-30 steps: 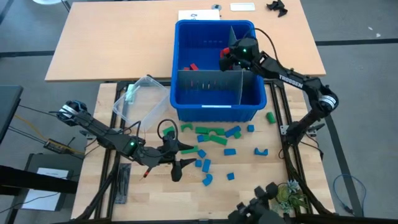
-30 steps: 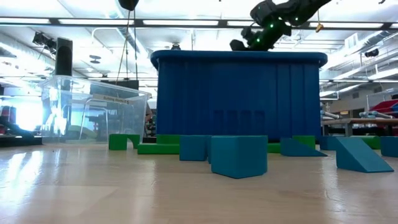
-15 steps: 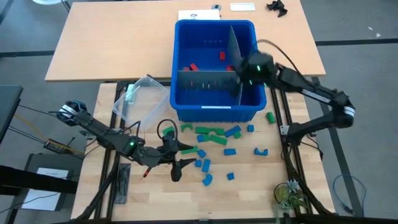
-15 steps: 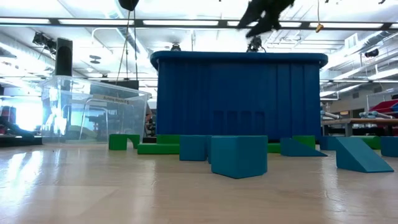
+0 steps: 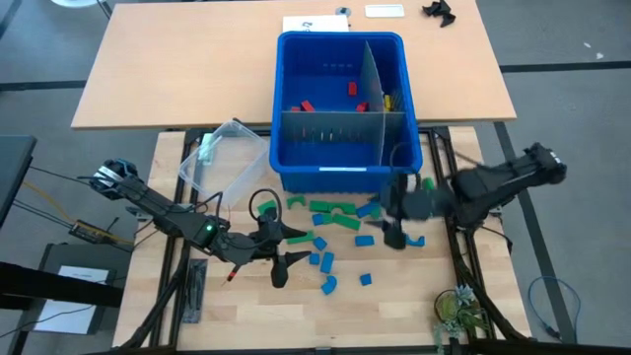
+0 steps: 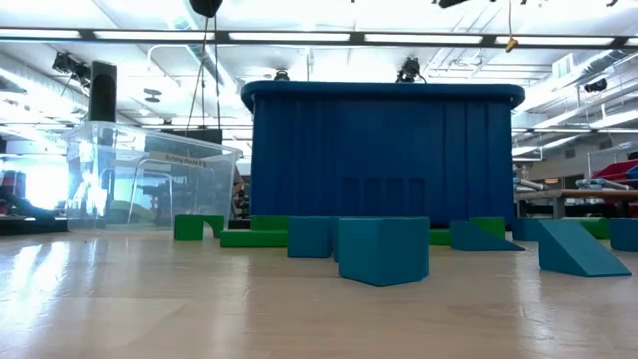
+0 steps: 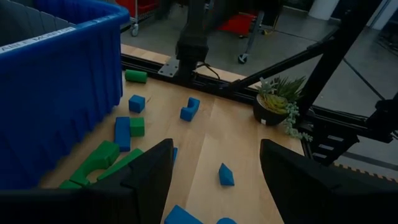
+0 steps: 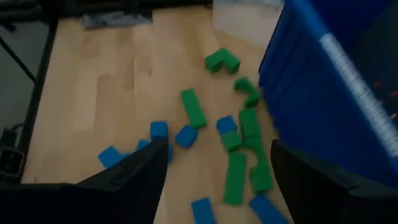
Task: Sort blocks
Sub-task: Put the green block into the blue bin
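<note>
Across the wooden desk [image 5: 237,306] your blue and green blocks [image 5: 340,219] are lying before the blue bin [image 5: 342,176], so your right gripper [image 5: 394,219], fingers spread, is hovering there while the left gripper [image 5: 281,247] is waiting open.

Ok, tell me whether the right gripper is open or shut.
Open and empty: the right gripper shows two dark fingers spread wide, with bare wooden table and green and blue blocks visible between them.
</note>
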Action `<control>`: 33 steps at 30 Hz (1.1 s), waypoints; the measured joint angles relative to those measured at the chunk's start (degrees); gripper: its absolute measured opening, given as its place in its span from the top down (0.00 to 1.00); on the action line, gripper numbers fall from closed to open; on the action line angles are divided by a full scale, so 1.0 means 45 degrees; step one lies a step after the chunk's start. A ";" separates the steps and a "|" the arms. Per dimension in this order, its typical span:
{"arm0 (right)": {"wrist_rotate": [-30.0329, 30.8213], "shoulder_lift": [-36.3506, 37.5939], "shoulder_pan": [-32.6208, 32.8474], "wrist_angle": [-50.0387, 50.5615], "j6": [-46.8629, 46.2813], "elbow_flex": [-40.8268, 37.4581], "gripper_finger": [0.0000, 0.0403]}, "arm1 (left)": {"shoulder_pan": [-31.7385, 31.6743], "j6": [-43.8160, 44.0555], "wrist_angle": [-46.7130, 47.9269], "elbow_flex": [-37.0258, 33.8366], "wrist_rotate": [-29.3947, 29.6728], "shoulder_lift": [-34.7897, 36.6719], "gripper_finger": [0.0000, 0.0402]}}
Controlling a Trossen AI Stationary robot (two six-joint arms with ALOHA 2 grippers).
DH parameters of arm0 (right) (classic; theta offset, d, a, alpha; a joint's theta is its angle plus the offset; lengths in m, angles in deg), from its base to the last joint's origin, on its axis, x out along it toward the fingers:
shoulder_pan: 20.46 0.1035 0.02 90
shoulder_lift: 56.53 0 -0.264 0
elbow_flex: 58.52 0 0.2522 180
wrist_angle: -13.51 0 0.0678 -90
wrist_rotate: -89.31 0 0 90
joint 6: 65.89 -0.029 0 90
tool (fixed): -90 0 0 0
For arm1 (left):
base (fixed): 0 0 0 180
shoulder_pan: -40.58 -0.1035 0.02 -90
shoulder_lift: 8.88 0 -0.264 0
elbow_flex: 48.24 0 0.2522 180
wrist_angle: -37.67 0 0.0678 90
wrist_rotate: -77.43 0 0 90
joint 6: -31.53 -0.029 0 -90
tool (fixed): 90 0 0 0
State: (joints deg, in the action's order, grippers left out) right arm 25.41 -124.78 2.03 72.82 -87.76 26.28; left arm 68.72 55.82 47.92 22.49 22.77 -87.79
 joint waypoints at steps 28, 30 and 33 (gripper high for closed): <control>0.0619 -0.2294 0.1850 -0.2397 -0.5335 -0.3816 0.28 | -0.0002 0.0000 0.0000 0.0004 0.0000 0.0000 0.38; 0.1061 -0.2447 0.1766 -0.1493 -0.6595 -0.3816 0.28 | -0.0005 0.0000 0.0000 0.0000 0.0000 0.0000 0.38; 0.1378 -0.2521 0.1651 0.0215 -0.8977 -0.3816 0.27 | -0.0004 0.0000 -0.0001 0.0001 0.0000 -0.0001 0.38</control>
State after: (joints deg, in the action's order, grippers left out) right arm 31.61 -136.13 9.46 73.79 -128.16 9.11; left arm 68.70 55.82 47.91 22.50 22.77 -87.80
